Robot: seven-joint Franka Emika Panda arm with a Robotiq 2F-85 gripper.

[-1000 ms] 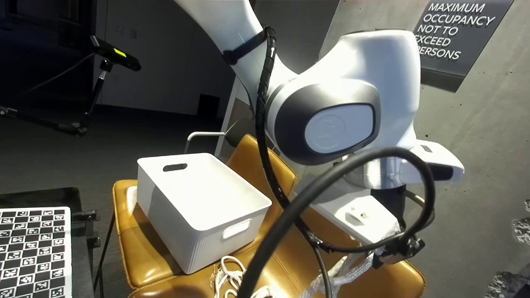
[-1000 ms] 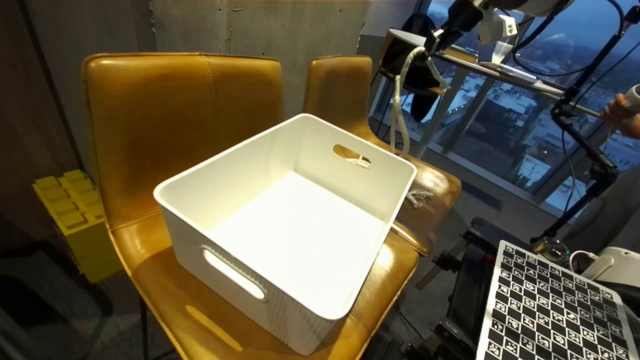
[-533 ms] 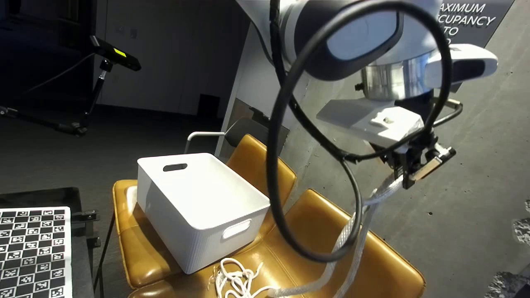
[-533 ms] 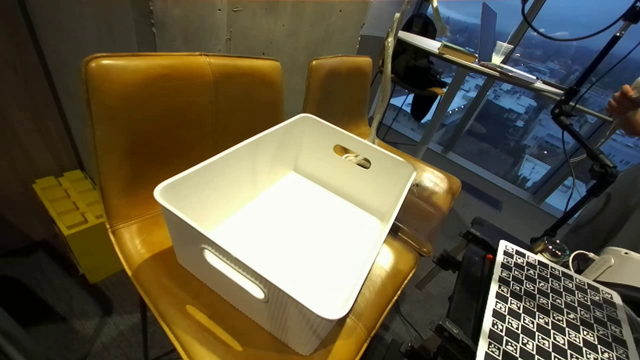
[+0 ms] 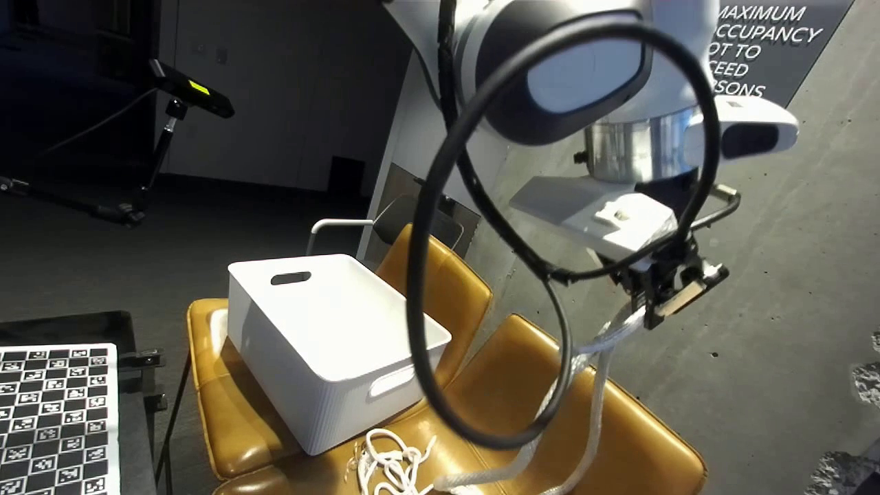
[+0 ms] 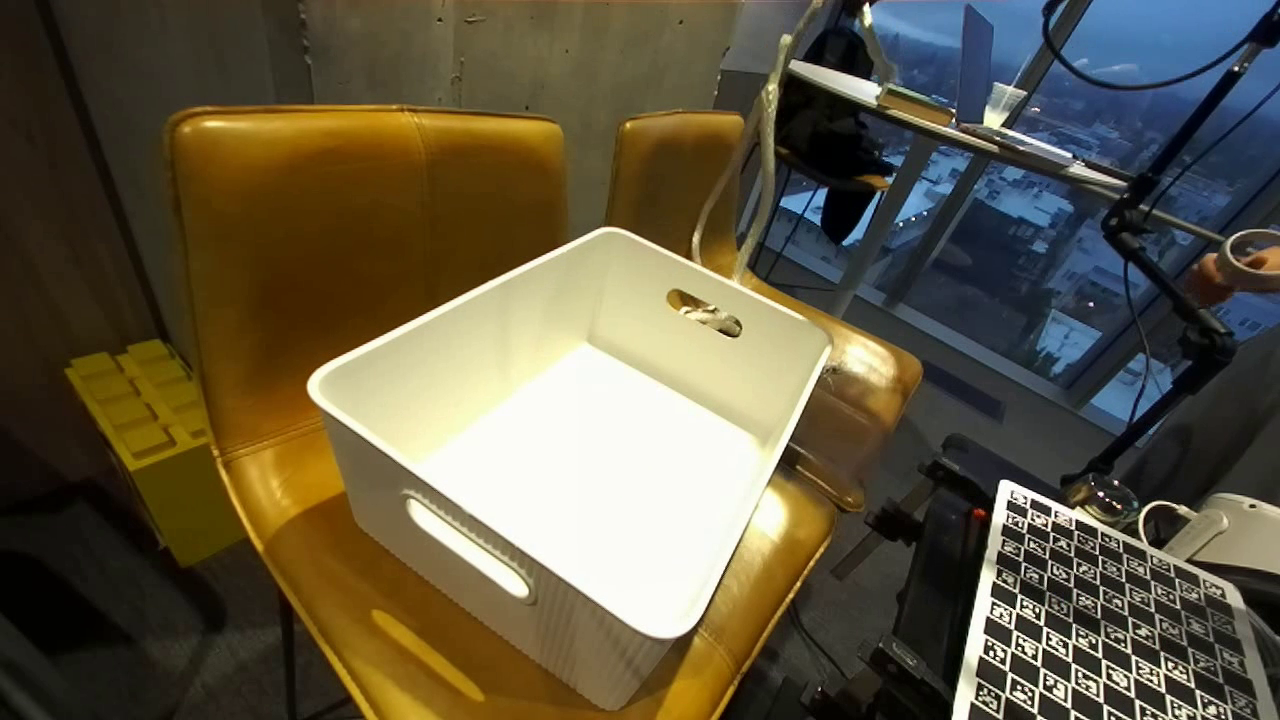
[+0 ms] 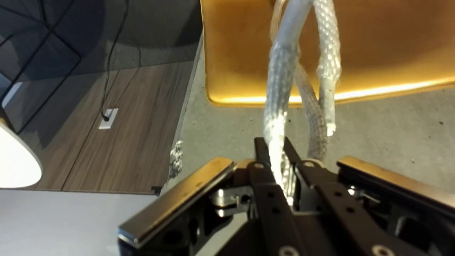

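Observation:
My gripper (image 5: 650,317) is shut on a white braided rope (image 5: 597,412) and holds it up above a tan chair. In the wrist view the rope (image 7: 279,81) runs down between the fingertips of the gripper (image 7: 275,147). A cut rope end (image 7: 330,106) hangs beside it, and a further strand (image 7: 315,128) passes behind the right finger. The gripper is out of view above the frame in an exterior view, where only the rope (image 6: 765,180) hangs down behind the bin. More white cord (image 5: 392,467) lies coiled on the chair seat.
A white bin (image 5: 278,364) stands on a tan chair, in both exterior views (image 6: 500,350). A second tan chair (image 5: 509,371) adjoins it. A black cable loop (image 5: 416,295) hangs from the arm. A checkered board (image 6: 1110,600) and a black stand (image 6: 1170,270) are near. A hand (image 6: 1210,280) shows.
My gripper has risen with the rope, leaving one exterior view at the top. In the last half second it has sunk slightly and shifted left in an exterior view. The bin has stayed put.

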